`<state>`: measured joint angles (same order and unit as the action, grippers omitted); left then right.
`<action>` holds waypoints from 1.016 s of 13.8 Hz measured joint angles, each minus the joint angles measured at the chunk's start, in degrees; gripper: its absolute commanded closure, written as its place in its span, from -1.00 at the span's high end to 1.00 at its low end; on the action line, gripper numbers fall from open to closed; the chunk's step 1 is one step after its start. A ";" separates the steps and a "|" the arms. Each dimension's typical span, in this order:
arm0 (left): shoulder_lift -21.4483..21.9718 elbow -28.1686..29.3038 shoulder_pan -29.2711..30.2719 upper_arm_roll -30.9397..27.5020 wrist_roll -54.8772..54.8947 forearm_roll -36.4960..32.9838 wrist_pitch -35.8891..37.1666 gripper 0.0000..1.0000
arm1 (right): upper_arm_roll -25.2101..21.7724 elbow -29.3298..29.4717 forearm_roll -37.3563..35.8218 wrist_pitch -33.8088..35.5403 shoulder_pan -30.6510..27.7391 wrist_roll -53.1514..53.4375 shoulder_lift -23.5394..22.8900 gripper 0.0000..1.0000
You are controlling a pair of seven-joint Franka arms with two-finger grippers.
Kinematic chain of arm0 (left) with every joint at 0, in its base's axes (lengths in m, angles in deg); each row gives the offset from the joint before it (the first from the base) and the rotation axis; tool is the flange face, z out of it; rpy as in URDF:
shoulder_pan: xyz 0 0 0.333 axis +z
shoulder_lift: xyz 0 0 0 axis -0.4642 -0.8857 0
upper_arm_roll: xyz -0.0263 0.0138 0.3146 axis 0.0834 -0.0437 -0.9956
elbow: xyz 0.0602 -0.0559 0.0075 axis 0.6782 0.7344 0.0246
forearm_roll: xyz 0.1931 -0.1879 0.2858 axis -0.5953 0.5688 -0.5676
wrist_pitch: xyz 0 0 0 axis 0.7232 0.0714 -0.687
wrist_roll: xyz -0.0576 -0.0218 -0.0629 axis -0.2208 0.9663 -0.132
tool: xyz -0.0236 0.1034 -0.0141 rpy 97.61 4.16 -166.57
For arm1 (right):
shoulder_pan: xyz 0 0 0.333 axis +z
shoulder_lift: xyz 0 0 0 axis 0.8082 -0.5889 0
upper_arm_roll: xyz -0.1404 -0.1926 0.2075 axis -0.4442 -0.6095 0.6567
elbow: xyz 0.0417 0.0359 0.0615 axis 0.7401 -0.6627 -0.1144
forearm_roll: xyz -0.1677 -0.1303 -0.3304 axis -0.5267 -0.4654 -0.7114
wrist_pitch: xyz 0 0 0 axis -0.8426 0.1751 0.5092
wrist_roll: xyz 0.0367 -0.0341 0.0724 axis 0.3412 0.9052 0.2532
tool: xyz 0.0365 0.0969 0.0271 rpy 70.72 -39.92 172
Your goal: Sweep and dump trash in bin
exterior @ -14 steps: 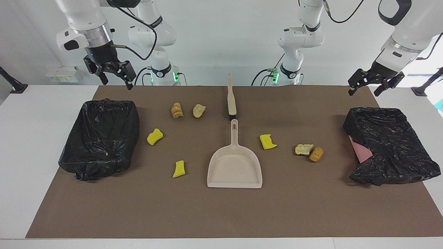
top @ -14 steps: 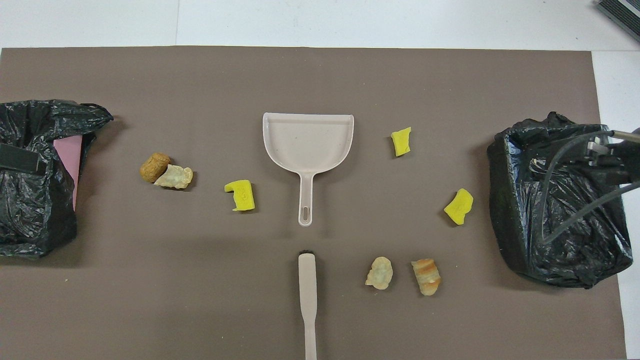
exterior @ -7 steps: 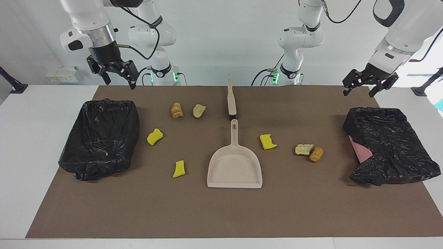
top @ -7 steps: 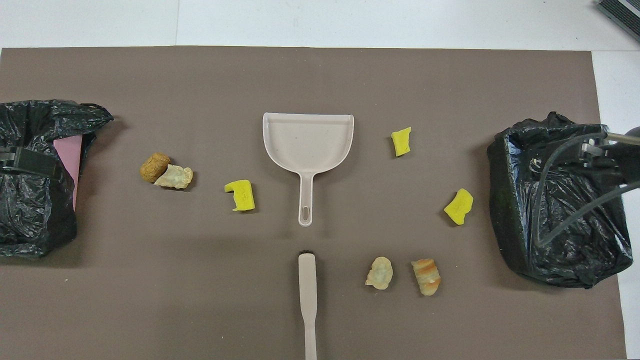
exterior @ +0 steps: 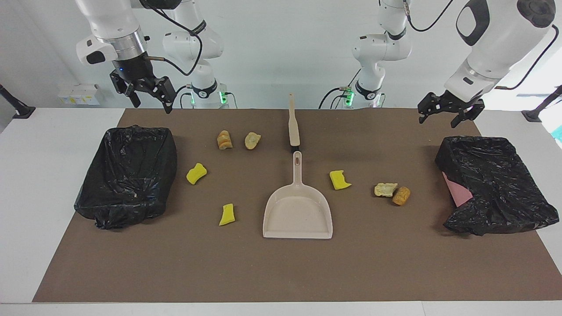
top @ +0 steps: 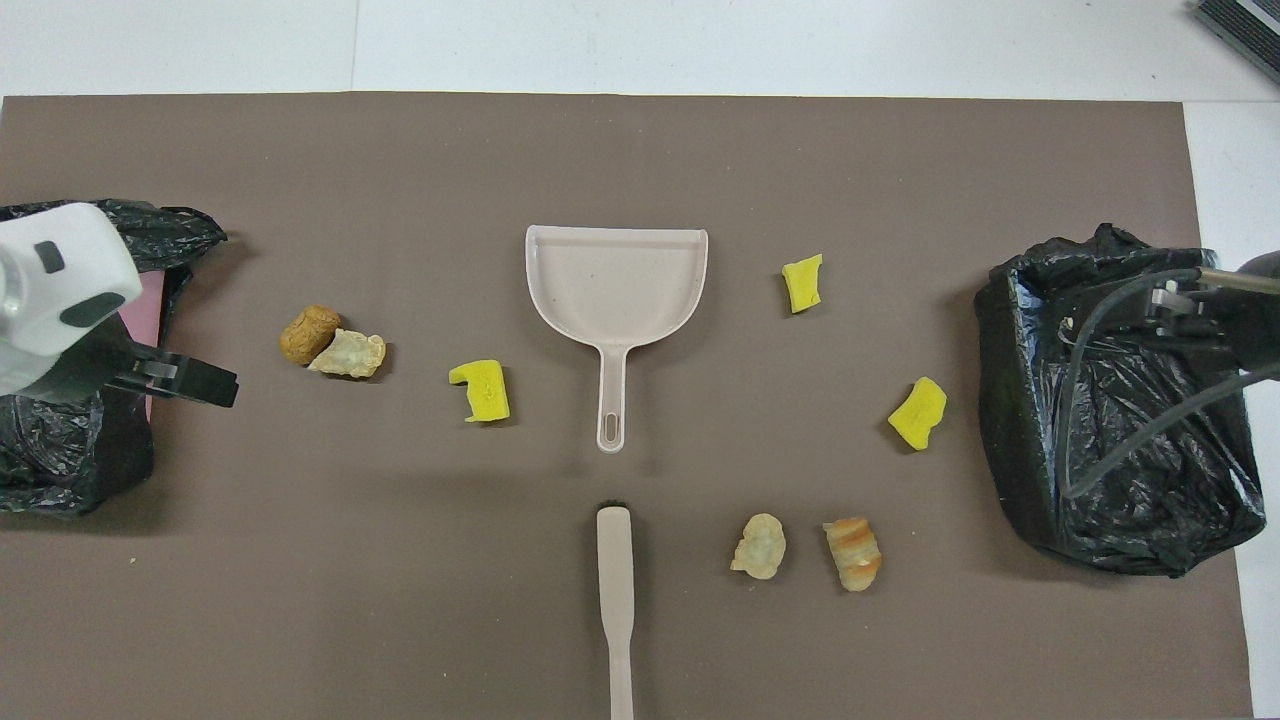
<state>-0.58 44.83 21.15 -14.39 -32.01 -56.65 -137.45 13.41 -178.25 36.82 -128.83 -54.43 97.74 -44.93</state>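
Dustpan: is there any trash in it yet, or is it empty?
Empty. The dustpan lies flat on the mat with a bare tray, and all seven scraps of trash sit on the mat around it.

Facing cam high across table (exterior: 26,184), overhead cam steep down, both share mat (exterior: 281,272).

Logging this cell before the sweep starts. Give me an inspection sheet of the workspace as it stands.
Surface: brown mat on a white table.
Job's things: seven scraps loose on the mat, none in the dustpan; brush lies nearer the robots, in line with the dustpan's handle; two black-lined bins, one at each end.
Clutter: nothing seen.
Grippers: left gripper open, empty, raised over the mat's edge near its bin; right gripper open, empty, raised near the other bin.
Cables: black cables run along both arms, off the mat.
Surroundings: white wall; small white boxes on the table edge.
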 measured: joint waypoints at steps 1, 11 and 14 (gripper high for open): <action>1.33 3.34 -1.47 0.02 0.00 0.12 -2.09 1.00 | 0.33 0.00 0.01 -0.64 0.95 0.01 -0.02 1.00; 9.53 24.43 -22.63 0.27 -16.64 2.30 -14.86 1.00 | 0.76 -0.38 0.07 -18.02 13.35 13.18 -12.19 1.00; 9.92 27.99 -31.41 0.42 -25.83 2.37 -19.23 1.00 | 0.76 -0.27 0.04 -24.86 18.40 18.47 -18.84 1.00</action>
<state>9.34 72.81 -10.25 -13.98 -57.85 -54.28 -156.68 14.17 -178.52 36.86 -153.69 -36.02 116.21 -63.76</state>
